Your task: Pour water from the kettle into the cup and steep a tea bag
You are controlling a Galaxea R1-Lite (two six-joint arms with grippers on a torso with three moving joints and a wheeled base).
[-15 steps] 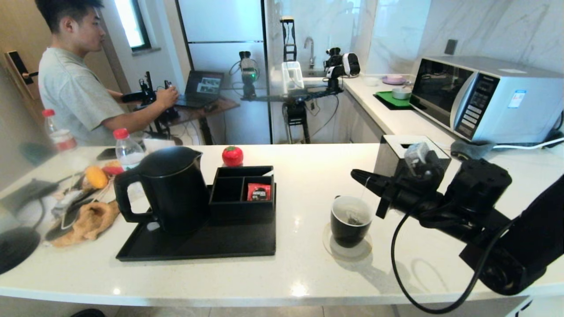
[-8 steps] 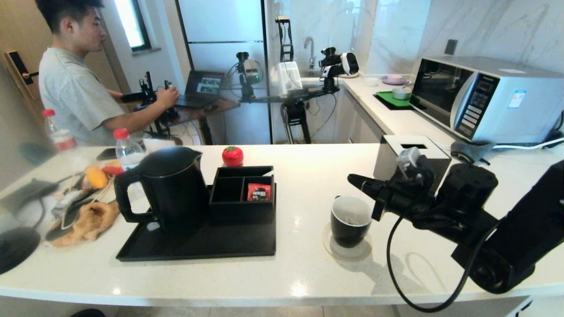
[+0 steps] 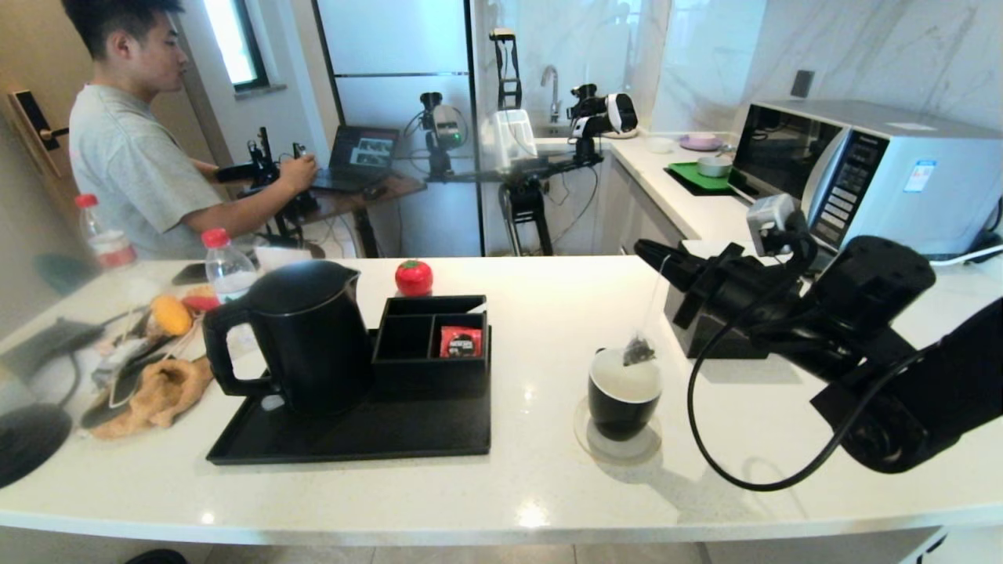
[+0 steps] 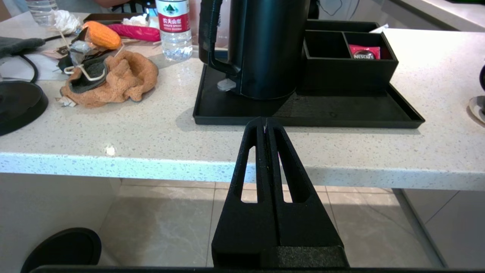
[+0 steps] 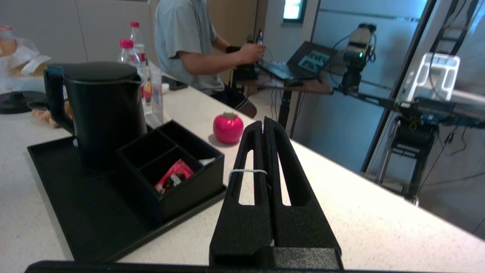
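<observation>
The black kettle stands on a black tray at the left, lid on and handle toward the left. The small black cup sits on a round coaster to the tray's right. My right gripper hovers high above the cup, shut on the tea bag's white string, which loops over one finger. The greyish tea bag dangles from the string just over the cup's rim. My left gripper is shut and empty, parked low in front of the counter edge, pointing at the tray.
A black compartment box with a red sachet sits on the tray beside the kettle. A black tissue box stands behind my right arm. A red tomato-shaped object, water bottle, clutter at left and a microwave surround the work area.
My right gripper has risen and moved back from beside the cup. The tea bag came up out of the cup and now hangs at its rim. The left arm has not moved.
</observation>
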